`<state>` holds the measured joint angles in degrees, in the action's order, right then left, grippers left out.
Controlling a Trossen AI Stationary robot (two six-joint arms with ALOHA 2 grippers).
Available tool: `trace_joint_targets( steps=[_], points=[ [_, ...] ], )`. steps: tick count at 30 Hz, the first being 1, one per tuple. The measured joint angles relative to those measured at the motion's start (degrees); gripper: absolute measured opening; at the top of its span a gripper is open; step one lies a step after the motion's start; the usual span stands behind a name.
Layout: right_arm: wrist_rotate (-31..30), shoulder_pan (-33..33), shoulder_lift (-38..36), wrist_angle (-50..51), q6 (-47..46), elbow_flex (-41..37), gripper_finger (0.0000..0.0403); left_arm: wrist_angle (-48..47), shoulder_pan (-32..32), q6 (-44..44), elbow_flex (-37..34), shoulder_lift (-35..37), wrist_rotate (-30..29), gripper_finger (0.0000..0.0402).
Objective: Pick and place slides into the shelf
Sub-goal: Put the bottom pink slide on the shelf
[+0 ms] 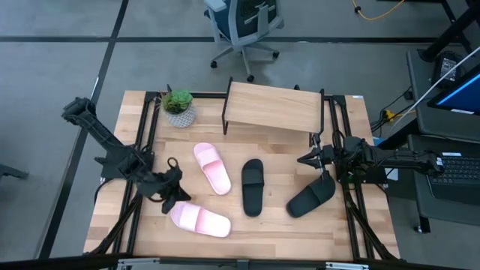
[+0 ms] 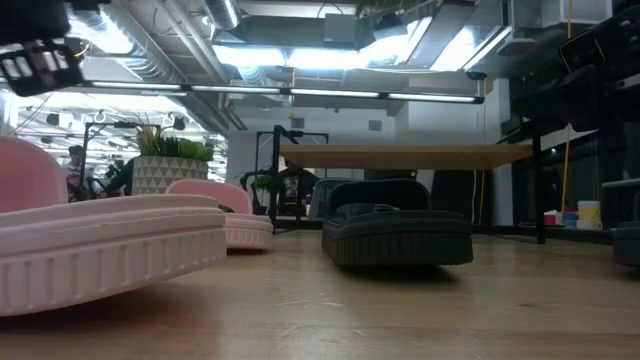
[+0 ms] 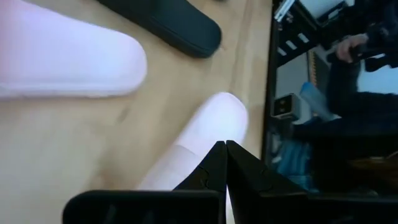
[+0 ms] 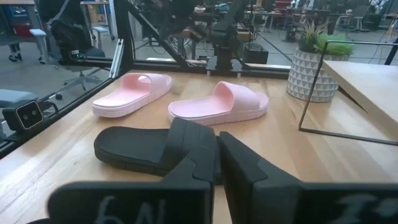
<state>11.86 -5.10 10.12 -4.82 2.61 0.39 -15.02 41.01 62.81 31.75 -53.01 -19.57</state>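
High view shows 4 slides loose on the tabletop (image 1: 300, 142), shelf (image 1: 273, 107) unfilled; left gripper (image 1: 171, 196), fingers together, hovers above a pink slide (image 1: 199, 219); right gripper (image 1: 324, 171), fingers together, hovers above a black slide (image 1: 310, 198).

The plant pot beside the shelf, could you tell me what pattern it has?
The plant pot has a white geometric triangle pattern, clearest in the right wrist view.

Matt, seemingly foam slides (image 1: 212, 167); pale wood-topped shelf (image 1: 274, 108), black metal frame.
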Motion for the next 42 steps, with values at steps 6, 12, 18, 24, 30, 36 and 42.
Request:
trace_joint_targets(
  steps=[6,12,18,24,30,36,42],
  points=[
    [0.0,0.0,0.0,0.0,0.2,0.0,0.0025,1.4,4.6,7.6,0.0,-2.1,-3.1,0.0000],
    [-0.2,0.0,0.0,-0.2,0.7,0.0,0.0025,1.1,6.9,15.6,0.0,-5.1,-3.9,0.0000],
    [-0.2,0.0,0.0,-2.0,0.8,0.0,0.0025,1.2,7.5,21.6,0.0,-8.0,-3.5,0.0000],
    [-0.2,0.0,0.0,-2.9,0.9,0.0,0.0026,1.6,7.5,23.1,0.0,-8.8,-2.5,0.0000],
    [-0.3,0.0,0.0,-3.3,1.1,0.0,0.0026,2.7,7.5,24.1,0.0,-8.8,-1.9,0.0000],
    [-0.4,0.0,0.0,-3.3,2.5,0.0,0.0026,2.7,7.4,24.3,0.0,-8.8,-1.9,0.0000],
    [-0.3,0.0,0.0,-3.3,2.5,0.0,0.0026,2.7,7.4,28.4,0.0,-8.8,0.4,0.0000]
  ],
)
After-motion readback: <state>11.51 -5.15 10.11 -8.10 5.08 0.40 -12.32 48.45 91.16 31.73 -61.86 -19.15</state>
